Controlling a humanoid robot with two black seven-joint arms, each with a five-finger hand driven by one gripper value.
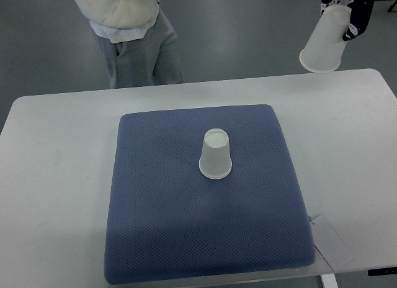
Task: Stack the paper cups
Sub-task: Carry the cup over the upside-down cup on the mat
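While the white desk (pixel 56 176) fills most of your top view, a blue pad (pixel 205 238) lies square on its middle, taking up the centre of the surface. Beyond the desk's far edge a person (pixel 130 33) in a cream top and grey trousers stands on the grey floor (pixel 248 27). A flat white card (pixel 332 241) lies on the desk just beside the pad's near right corner. One cup (pixel 216 154) stands upside down near the pad's centre, base up and rim on the fabric. At the top right you see the right hand (pixel 355 12), its dark fingers (pixel 363 15) wrapped around the base of a second cup (pixel 325 40); that cup hangs tilted in the air, mouth down and toward you, above the desk's far right edge and well apart from the first.
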